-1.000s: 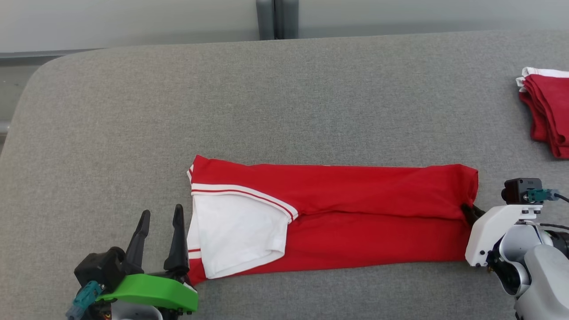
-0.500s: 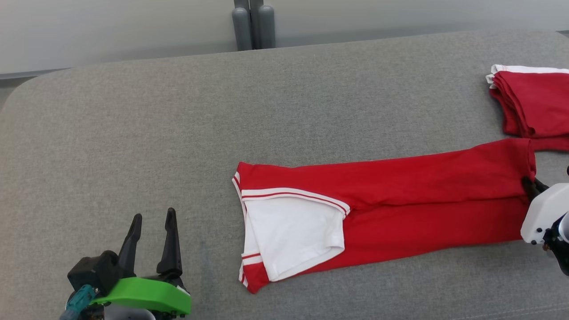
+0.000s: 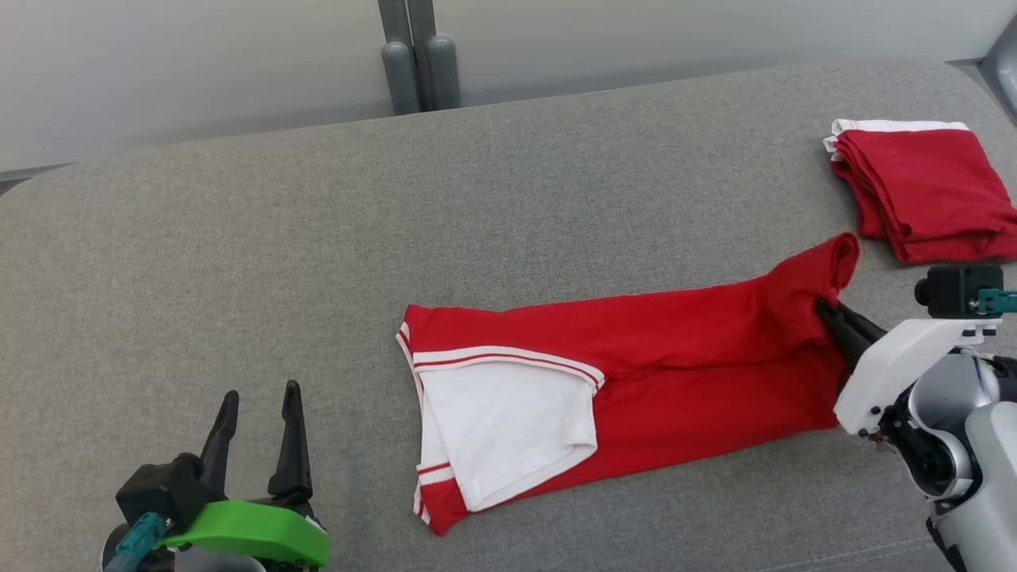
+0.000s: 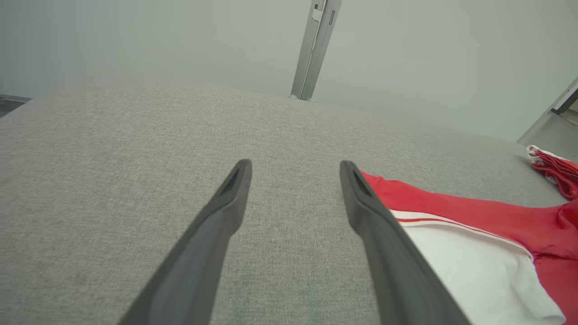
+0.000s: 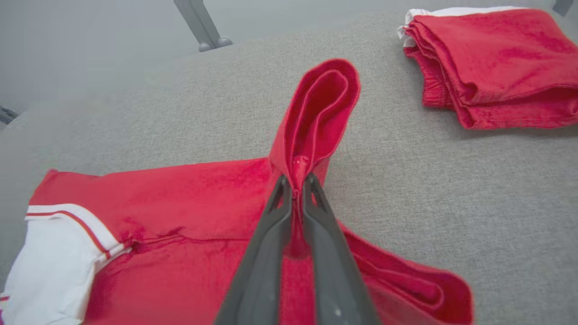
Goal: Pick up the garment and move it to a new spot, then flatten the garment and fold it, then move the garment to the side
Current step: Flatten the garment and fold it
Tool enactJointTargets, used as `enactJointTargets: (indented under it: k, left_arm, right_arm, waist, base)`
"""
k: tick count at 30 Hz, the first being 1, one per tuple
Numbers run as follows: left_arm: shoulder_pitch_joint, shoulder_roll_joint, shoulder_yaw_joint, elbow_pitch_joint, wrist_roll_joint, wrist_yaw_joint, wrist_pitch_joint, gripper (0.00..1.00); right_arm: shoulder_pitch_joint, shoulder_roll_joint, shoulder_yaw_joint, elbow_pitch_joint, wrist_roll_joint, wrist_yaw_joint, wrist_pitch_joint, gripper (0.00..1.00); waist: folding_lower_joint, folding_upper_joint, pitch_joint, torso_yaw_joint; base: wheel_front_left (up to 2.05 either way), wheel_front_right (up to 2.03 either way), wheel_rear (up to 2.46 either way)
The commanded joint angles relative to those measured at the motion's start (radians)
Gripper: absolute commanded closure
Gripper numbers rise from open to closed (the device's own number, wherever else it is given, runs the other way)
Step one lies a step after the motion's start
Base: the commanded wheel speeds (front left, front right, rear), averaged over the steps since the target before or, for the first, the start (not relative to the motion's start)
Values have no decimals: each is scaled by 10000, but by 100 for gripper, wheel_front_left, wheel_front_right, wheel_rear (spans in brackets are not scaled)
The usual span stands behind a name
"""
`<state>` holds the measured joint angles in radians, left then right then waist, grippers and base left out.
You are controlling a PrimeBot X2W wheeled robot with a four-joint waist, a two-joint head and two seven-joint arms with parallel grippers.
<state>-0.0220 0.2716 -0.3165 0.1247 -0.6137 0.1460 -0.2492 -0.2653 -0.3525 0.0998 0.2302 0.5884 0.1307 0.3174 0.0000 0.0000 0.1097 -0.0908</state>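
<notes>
Shirt (image 3: 675, 357) in red and white is lying across the middle of the grey worktop (image 3: 238, 238), its right end standing up where the right gripper (image 3: 826, 310) is pinching a fold of it between closed fingers. Left gripper (image 3: 261, 391) is hovering spread and empty near the front left corner; folded red clothes (image 3: 922, 191) are sitting by the far right corner

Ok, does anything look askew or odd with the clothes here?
The garment lies askew: its right end is pinched by the shut right claw and bunched into a raised loop, while the rest lies flat on the grey surface. The folded red stack looks tidy.
</notes>
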Motion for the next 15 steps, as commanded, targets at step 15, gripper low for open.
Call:
enactJointTargets:
  k: [15]
  left_arm:
    - [-77,-232,312,318,281,-79,-166,0]
  right_arm:
    - [642,1766,1547,-1750,948,-1,394,100]
  waist:
    - [0,0,-322,825]
  base:
    - [0,0,0]
